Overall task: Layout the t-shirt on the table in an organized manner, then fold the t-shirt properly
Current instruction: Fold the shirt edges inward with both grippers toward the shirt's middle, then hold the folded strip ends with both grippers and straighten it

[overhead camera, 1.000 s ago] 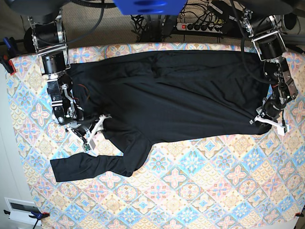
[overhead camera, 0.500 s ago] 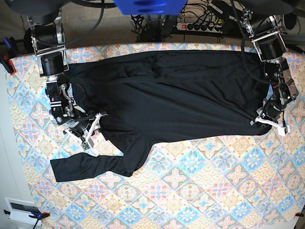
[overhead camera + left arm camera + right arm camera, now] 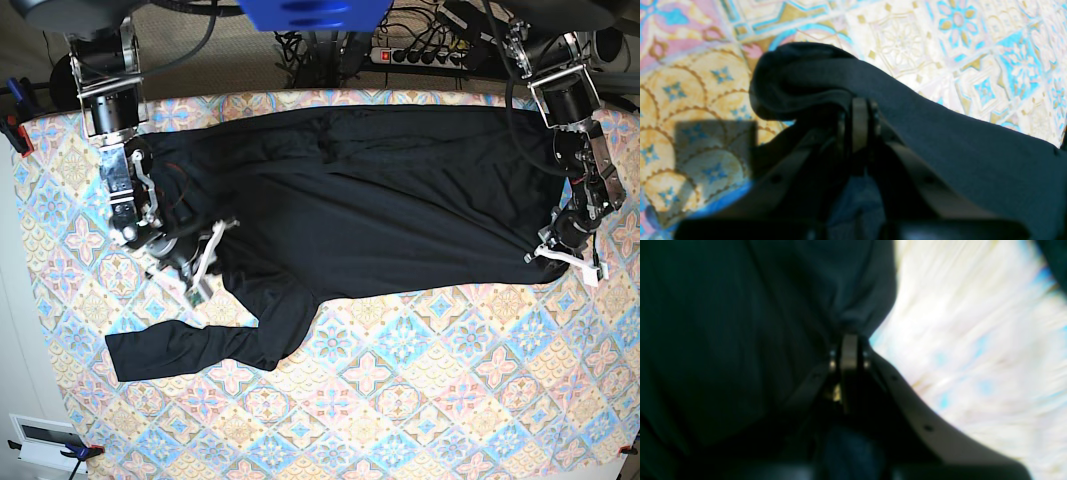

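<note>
**Jaws on both arms clamped on the shirt**

Both sets are closed tight on fabric. Left gripper (image 3: pixel 858 125) pinches a bunched corner of the plain black long-sleeved thin fabric t-shirt (image 3: pixel 370 200) at its hem edge. Right gripper (image 3: pixel 849 351) bites a fold near the armpit. Shirt lies spread across the pastel diamond-tile floral cloth counter (image 3: pixel 420 400), 1 sleeve trailing toward the near edge.

t-shirt (image 3: pixel 370 200) spread across table's (image 3: pixel 420 400) far half

t-shirt (image 3: pixel 380 200) plain black, no print — table (image 3: pixel 420 400) cloth diamond tiles, pastel blue, pink, yellow floral medallions on cream.
</note>
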Robot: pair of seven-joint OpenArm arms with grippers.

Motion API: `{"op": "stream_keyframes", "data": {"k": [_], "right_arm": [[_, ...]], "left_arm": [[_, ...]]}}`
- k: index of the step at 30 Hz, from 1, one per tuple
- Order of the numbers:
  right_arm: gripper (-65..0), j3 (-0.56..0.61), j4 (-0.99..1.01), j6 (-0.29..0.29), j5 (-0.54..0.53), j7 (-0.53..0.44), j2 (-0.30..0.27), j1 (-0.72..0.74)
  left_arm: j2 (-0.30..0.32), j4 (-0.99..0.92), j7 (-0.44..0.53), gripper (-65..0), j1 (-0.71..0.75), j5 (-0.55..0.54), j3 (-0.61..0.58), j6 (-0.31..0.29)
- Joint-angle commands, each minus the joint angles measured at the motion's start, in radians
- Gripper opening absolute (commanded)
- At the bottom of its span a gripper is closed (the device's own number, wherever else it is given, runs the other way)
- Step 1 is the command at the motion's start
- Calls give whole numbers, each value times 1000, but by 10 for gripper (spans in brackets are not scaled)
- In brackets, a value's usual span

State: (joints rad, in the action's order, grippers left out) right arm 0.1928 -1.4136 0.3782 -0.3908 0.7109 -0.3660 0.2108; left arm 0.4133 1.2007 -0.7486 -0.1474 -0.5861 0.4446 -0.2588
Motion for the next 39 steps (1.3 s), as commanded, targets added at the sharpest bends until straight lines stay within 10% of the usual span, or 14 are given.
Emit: {"op": "stream_keyframes", "data": {"k": [1, 16, 39], "right_arm": [[-650, -25, -49, 2, -10, 3, -14, -6], [-650, -192, -425, 2, -12, 80, -15, -262], [-650, -295, -554, 3, -12, 71, -57, -554]], "left_arm": [[23, 55, 24, -650, 4, -16, 7, -7], [22, 419, 33, -650, 271, -39, 116, -7], [42, 416, 25, -650, 526, -139, 168, -9]]}}
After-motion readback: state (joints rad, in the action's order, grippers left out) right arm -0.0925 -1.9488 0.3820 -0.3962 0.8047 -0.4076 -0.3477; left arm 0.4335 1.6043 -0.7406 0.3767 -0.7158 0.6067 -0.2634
